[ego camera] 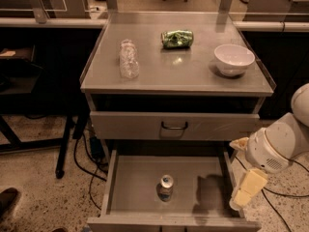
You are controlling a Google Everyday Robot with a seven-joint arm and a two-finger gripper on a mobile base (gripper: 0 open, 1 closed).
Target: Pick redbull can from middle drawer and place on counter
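The redbull can [166, 187] stands upright on the bare floor of the open middle drawer [130, 190], low in the centre of the frame. It is probably light, thin-walled and slick, so it wants a grip across its mid-body. The gripper [247, 187] hangs at lower right, just outside the drawer wall, carrying nothing; how far it is open I cannot tell. The desk [178, 74] above has free steel between the clear bottle [128, 58], the green can [177, 38] and the white bowl [233, 59].

Gripper [245, 191]: near right, just beside the open drawer [135, 187]; its arm [280, 146] runs off the right edge.
Drawer front: cut by the near edge.
Can [165, 187]: label too small to read.
Shoe [7, 201], near left: partly cut off.
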